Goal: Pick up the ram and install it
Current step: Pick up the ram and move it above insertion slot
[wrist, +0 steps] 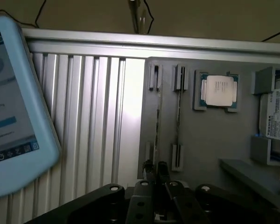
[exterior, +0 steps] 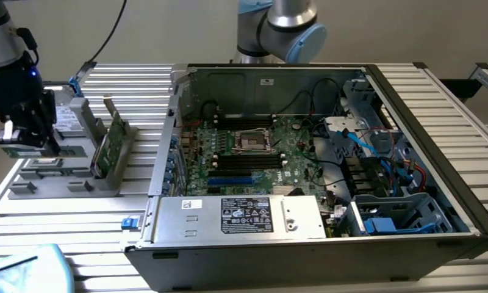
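Over the grey parts holder (exterior: 65, 183) at the exterior view's left, your end effector (exterior: 22, 144) hangs clear of the ribbed tabletop (exterior: 105, 213). Its fingers are drawn together on the ram (exterior: 20, 151), which you can see as a narrow green strip lying level just under the fingertips. Near it, a wider green card (exterior: 110, 143) with a metal bracket stands upright in the holder. Toward the exterior view's right, the open computer case (exterior: 423, 97) lies on its side with the motherboard (exterior: 260, 152) exposed, and the ram is well apart from it. From the wrist view you look down past the fingers (wrist: 162, 169), which nearly touch each other, onto the holder's narrow slots. A square silver CPU chip (wrist: 219, 91) sits in its recess, and a light-blue tablet (wrist: 14, 107) rests on the tabletop beside the holder.
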`<state>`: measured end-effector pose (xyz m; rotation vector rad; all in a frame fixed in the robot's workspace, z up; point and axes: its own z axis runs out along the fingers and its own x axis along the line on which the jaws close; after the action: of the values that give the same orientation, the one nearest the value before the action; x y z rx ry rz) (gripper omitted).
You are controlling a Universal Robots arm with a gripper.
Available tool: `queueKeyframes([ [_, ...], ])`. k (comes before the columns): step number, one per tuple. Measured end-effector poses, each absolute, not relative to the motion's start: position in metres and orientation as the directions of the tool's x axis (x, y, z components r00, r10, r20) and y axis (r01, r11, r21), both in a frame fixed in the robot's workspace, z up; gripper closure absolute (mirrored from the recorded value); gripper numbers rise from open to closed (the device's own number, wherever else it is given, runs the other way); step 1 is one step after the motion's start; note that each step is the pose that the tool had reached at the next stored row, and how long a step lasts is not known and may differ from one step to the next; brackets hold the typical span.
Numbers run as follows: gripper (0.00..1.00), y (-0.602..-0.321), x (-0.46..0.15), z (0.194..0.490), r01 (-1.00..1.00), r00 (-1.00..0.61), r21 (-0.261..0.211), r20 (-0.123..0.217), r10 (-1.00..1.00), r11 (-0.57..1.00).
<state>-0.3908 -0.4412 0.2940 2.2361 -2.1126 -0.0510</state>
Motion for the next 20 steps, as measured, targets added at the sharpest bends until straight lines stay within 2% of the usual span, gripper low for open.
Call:
queueKeyframes([
  [20,0.86,-0.441,-0.331,0.342,-0.993,0.059,0.107,0.014,-0.998,-0.058],
])
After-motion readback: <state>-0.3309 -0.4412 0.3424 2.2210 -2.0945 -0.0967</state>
